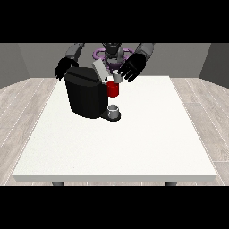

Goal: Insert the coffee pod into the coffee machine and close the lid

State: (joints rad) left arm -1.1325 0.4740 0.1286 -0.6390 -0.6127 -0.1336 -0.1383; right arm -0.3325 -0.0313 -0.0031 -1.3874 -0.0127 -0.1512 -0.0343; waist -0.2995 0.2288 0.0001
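Observation:
The black coffee machine [86, 96] stands on the white table [134, 143], left of its middle. Its grey lid [100, 69] is tilted up and open. A red pod holder [113, 90] sticks out at the machine's front, above a small grey cup [115, 110] on the drip base. The small grey coffee pod [117, 78] hangs just over the red holder, pinched by the hand at the view's right [133, 67]. The hand at the view's left [64, 68] hovers behind the machine's far corner with its fingers spread, touching nothing that I can see.
The machine stands about midway between the table's near and far edges. The robot's torso [113, 53] is right behind it. Wooden floor surrounds the table.

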